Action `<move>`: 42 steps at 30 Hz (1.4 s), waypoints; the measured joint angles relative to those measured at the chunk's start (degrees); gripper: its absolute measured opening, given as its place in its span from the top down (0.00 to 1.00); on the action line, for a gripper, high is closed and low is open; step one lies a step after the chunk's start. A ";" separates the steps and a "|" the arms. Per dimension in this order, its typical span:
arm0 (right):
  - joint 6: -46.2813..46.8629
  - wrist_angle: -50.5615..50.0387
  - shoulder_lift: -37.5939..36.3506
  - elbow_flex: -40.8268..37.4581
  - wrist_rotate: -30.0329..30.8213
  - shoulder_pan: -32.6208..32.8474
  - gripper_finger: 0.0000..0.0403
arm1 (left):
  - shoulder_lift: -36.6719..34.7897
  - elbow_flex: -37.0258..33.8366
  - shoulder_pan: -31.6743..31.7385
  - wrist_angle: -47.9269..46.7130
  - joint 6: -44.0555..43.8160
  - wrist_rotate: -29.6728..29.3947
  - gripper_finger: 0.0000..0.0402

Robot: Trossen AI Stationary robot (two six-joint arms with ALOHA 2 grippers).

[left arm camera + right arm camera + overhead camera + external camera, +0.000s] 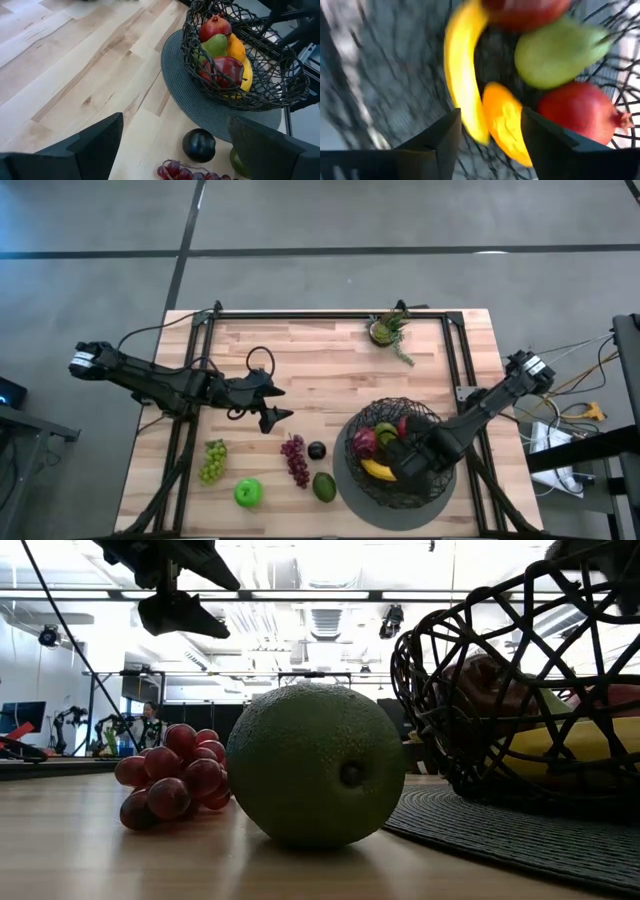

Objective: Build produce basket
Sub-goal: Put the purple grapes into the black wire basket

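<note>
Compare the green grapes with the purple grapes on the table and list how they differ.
Colour: the green grapes are pale yellow-green, the purple grapes dark red-purple.
Position: the green grapes lie near the table's left edge, the purple grapes nearer the middle, beside the plum.
Neighbours: the green apple sits by the green grapes, the avocado by the purple grapes.
Both are loose bunches outside the basket.

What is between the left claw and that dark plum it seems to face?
Nothing visible. The left gripper hangs open above bare table, and the plum lies in the open beyond it, with the purple grapes beside it, not in the way.
</note>
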 joint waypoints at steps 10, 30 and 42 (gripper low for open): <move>9.67 15.97 -0.07 9.48 17.87 -9.04 0.63 | -0.43 0.02 0.00 -0.15 0.04 0.91 0.16; 3.00 34.64 2.03 10.90 18.96 -18.12 0.67 | 0.81 -15.70 -5.43 11.28 -36.44 8.05 0.17; 6.36 30.46 -0.21 13.44 26.82 -3.92 0.67 | 15.46 -18.85 -6.47 29.94 -45.16 3.91 0.43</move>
